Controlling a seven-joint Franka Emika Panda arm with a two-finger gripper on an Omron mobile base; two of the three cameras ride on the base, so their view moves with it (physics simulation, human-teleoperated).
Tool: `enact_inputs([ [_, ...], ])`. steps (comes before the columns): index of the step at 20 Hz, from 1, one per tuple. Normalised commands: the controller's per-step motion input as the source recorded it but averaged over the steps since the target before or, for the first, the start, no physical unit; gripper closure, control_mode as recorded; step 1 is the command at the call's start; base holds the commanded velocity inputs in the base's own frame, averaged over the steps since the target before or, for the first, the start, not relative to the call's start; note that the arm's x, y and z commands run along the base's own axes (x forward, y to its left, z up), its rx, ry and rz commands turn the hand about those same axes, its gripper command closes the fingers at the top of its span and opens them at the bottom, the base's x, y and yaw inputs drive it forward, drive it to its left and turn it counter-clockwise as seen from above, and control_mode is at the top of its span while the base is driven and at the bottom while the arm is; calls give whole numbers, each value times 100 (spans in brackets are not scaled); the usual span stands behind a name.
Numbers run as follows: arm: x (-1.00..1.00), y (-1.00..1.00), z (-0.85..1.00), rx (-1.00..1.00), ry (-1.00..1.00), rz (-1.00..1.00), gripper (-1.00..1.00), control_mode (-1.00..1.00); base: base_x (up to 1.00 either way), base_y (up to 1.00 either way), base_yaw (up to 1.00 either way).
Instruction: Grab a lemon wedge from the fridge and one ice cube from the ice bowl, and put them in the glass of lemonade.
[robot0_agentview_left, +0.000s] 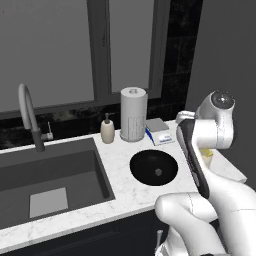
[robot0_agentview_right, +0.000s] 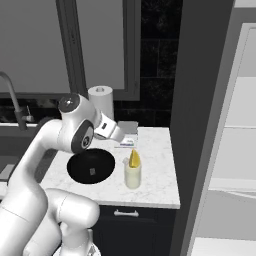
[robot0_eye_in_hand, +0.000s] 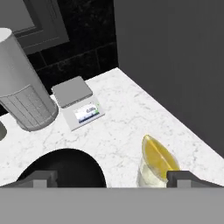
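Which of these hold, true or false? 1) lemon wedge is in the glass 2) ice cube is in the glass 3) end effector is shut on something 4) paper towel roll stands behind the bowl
1) The lemon wedge sits in the glass. True.
2) The ice cube is in the glass. False: it lies in the bowl.
3) The end effector is shut on something. False: its fingertips stand wide apart, nothing between them.
4) The paper towel roll stands behind the bowl. True.
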Motion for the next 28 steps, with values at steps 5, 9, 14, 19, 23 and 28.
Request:
enact_inputs([
  [5, -13, 20, 64, 21, -12, 8, -100, -100, 0, 0, 0],
  [9, -26, 45, 50, 9, -10, 12, -100, -100, 0, 0, 0],
  [14, -43, 54, 57, -1, -2, 9, -100, -100, 0, 0, 0],
  [19, -71, 31, 52, -10, 1, 5, -100, -100, 0, 0, 0],
  [23, -49, 38, 18, -13, 5, 11, -100, -100, 0, 0, 0],
  [28, -32, 28, 0, -9, 1, 11, -100, -100, 0, 0, 0],
])
